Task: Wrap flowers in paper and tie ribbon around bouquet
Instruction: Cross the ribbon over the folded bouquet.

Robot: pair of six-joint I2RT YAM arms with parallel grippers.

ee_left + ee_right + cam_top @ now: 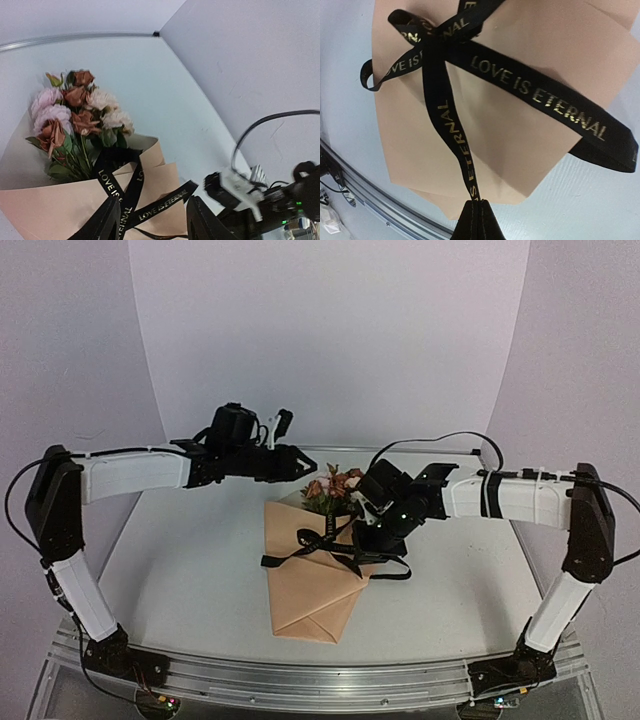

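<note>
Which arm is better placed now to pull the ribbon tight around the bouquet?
Probably the right: the right gripper is shut on a strand of the ribbon. The left gripper stands open above the bouquet, holding nothing.

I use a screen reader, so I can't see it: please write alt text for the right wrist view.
The right tool, shut, pinches one strand of a black ribbon lettered LOVE IS ETERNAL, which runs to a knot over folded tan paper on a pale table.

Light: bright, soft, even.
Shadows: faint, beneath the paper (310, 590).
Blur: left wrist view, 4 o'clock edge.
</note>
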